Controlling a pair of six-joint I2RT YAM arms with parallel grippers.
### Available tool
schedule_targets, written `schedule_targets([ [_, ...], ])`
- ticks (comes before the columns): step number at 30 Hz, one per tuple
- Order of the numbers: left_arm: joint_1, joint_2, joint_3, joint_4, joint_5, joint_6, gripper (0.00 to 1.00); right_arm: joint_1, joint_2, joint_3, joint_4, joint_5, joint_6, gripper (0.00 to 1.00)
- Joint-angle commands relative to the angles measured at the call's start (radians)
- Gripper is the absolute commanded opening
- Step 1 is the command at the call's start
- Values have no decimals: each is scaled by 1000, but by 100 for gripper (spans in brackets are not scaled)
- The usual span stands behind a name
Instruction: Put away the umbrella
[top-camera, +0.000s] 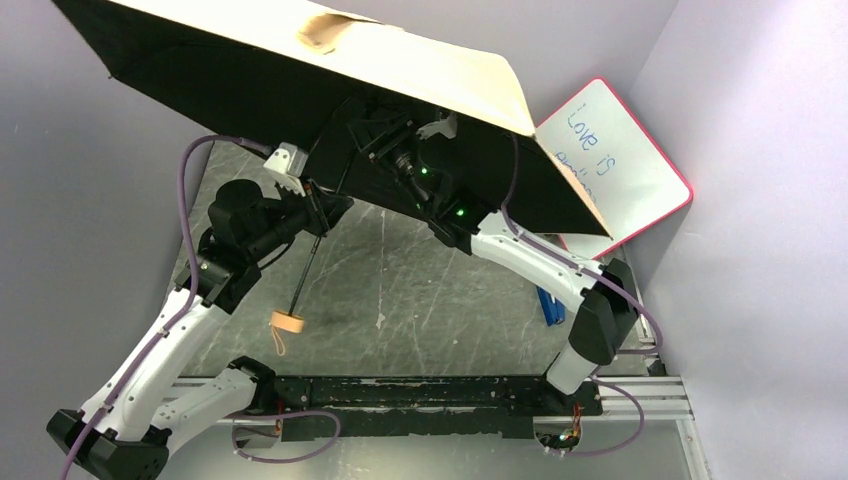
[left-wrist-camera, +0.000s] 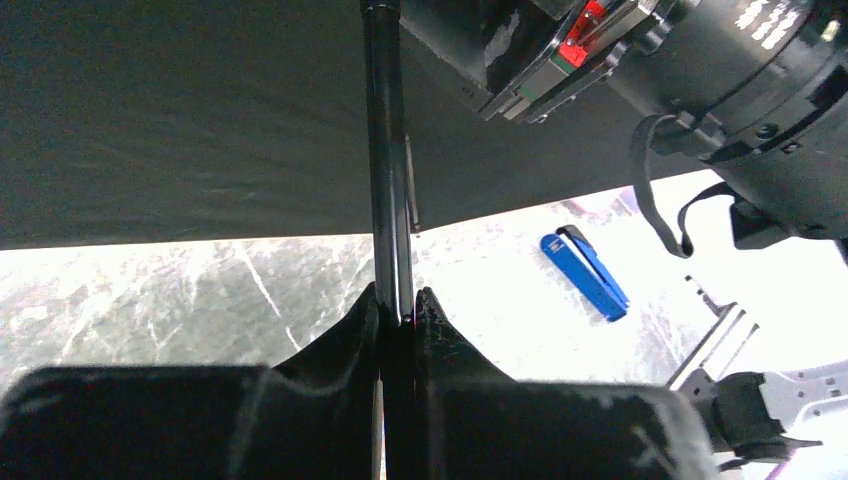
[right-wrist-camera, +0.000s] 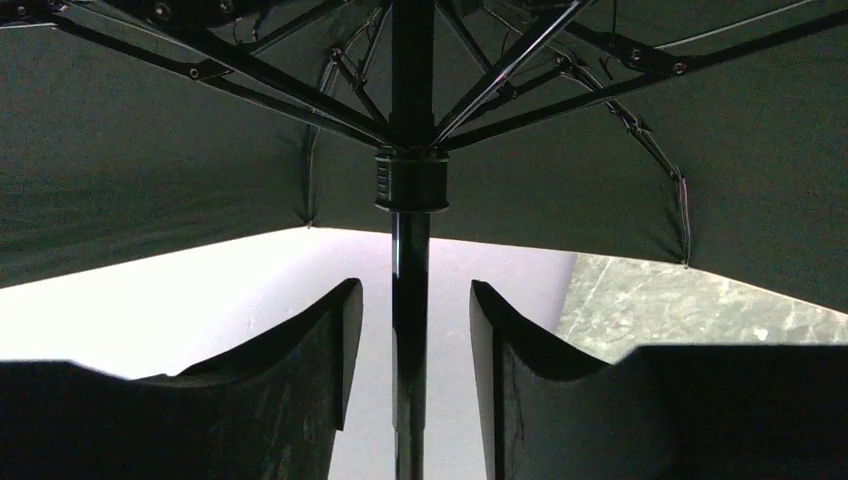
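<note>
The umbrella (top-camera: 430, 70) is open and tilted over the back of the table, tan outside and black inside. Its thin black shaft (top-camera: 310, 265) slants down to a tan-orange handle (top-camera: 288, 321) with a strap, hanging above the tabletop. My left gripper (top-camera: 318, 205) is shut on the shaft (left-wrist-camera: 385, 150), with the fingers (left-wrist-camera: 440, 330) pressed against it. Under the canopy, my right gripper (right-wrist-camera: 411, 300) straddles the shaft (right-wrist-camera: 411, 250) just below the runner (right-wrist-camera: 411, 180). Its fingers (right-wrist-camera: 340, 330) stand apart, with a gap on each side of the shaft.
A pink-framed whiteboard (top-camera: 620, 160) leans against the right wall behind the canopy edge. A small blue stapler-like object (top-camera: 548, 305) lies on the grey marbled tabletop (top-camera: 420, 290) by the right arm's base, also seen from the left wrist (left-wrist-camera: 585, 275). Walls close in on both sides.
</note>
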Motion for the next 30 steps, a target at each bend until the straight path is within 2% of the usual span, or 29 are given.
schedule_targets([
  [1,-13,-1,61,-40,-40,97,5,11,31,64,-123,57,-41,48],
  [3,-13,-1,63,-46,-50,103,5,12,46,75,-120,50,-45,45],
  [6,-15,-1,63,-50,-48,105,5,11,52,60,-63,26,-63,25],
  [10,-15,-6,54,-49,-35,99,5,11,54,19,40,-38,-90,8],
  [12,-15,-13,45,-42,-18,92,13,10,43,-15,116,-81,-114,1],
  [17,-15,-42,28,-19,-6,75,52,6,5,-34,141,-141,-199,0],
  [19,-15,-47,26,-22,-17,81,61,6,-6,-13,90,-138,-227,0],
  [22,-15,-38,27,-34,-18,92,67,6,-7,34,2,-142,-285,0],
  [27,-15,-40,13,-9,24,75,72,6,-43,-10,57,-190,-365,0],
  [30,-15,-43,-3,8,23,65,73,6,-61,5,33,-196,-389,0],
])
